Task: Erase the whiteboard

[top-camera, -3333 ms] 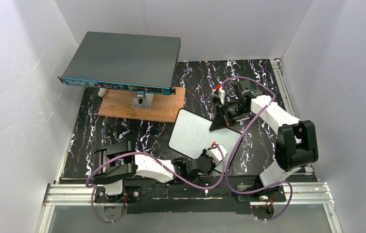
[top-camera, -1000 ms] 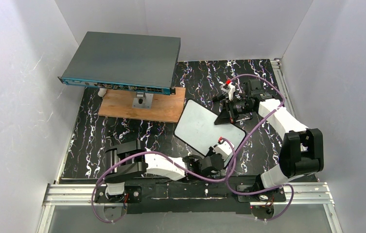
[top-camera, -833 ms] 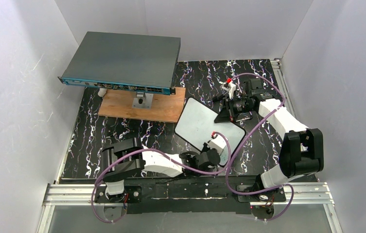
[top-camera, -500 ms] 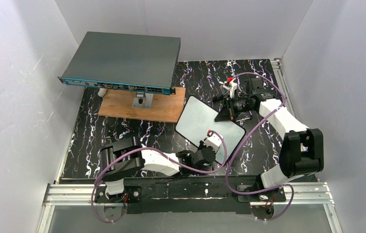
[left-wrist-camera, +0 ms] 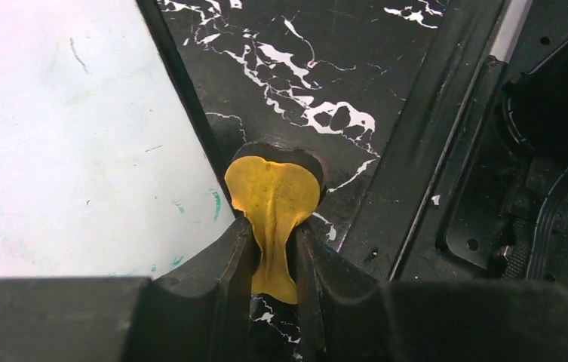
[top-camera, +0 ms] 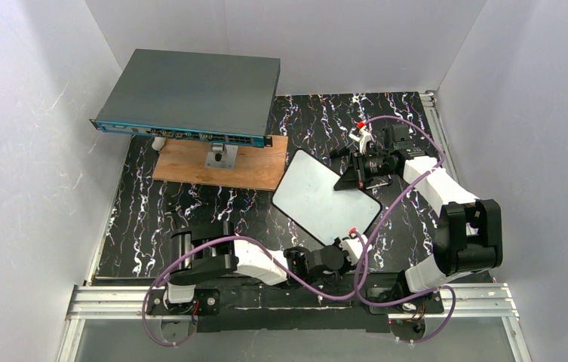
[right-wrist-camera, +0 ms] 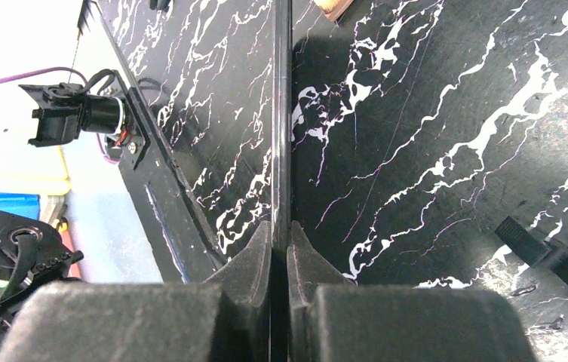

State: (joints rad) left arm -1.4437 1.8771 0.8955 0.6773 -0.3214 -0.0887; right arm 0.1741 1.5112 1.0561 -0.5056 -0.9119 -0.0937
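Observation:
The whiteboard (top-camera: 324, 194) leans tilted mid-table, white face toward the arms. In the left wrist view its surface (left-wrist-camera: 69, 128) looks nearly blank, with faint green smears by the lower corner. My left gripper (top-camera: 347, 250) (left-wrist-camera: 274, 241) is shut on a yellow foam eraser, just off the board's near right corner, over the table. My right gripper (top-camera: 350, 175) (right-wrist-camera: 281, 234) is shut on the board at its far edge, seen edge-on.
A large grey flat box with a blue front edge (top-camera: 190, 98) stands at the back left above a brown wooden plank (top-camera: 220, 162). Black marbled table (top-camera: 175, 204). White walls enclose three sides. A metal rail (top-camera: 296, 302) runs along the near edge.
My left gripper with the eraser swept over the board's lower part, then slid down and right off its near corner. The right gripper shifted slightly right, turning the board more upright.

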